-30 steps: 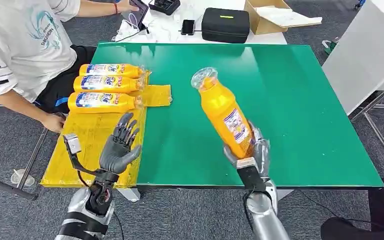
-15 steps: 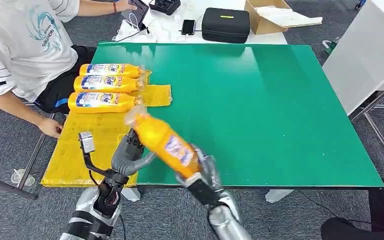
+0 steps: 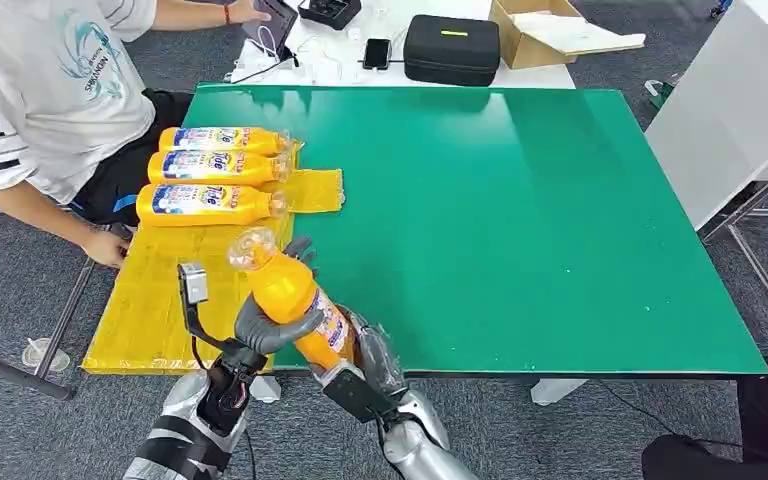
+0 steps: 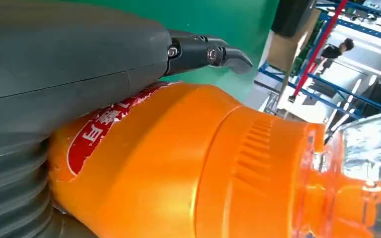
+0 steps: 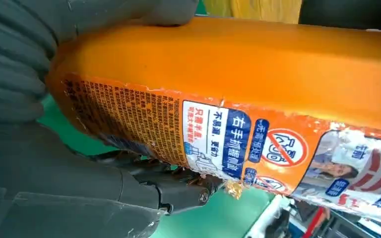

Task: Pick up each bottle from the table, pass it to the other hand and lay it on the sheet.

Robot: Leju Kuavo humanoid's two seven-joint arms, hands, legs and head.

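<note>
While both hands meet at the near edge of the green table (image 3: pixel 520 220), an orange bottle (image 3: pixel 295 298) sits between them, tilted, clear-wrapped cap end up and toward the sheet. Right hand (image 3: pixel 365 355) grips the bottle's base end, fingers wrapped round the labelled lower body; right wrist view shows the thumb over the orange wall and dark fingers (image 5: pixel 178 191) under the label. Left hand (image 3: pixel 265 325) cups the bottle's middle from the left, fingers still stretched out behind it; left wrist view shows the grey thumb pressed on the bottle's shoulder by the red label, one dark finger (image 4: pixel 206 52) sticking out past it. Both hands touch the bottle, held in the air above the table's front-left corner, just beside the yellow sheet (image 3: pixel 175 300). Three more orange bottles (image 3: pixel 210 172) lie flat side by side on the far part of the sheet, caps toward the table. A person in a white shirt (image 3: pixel 45 90) sits at far left. Black case (image 3: pixel 452 48), phone (image 3: pixel 376 53) and cardboard box (image 3: pixel 545 30) lie on the white surface beyond the table.
</note>
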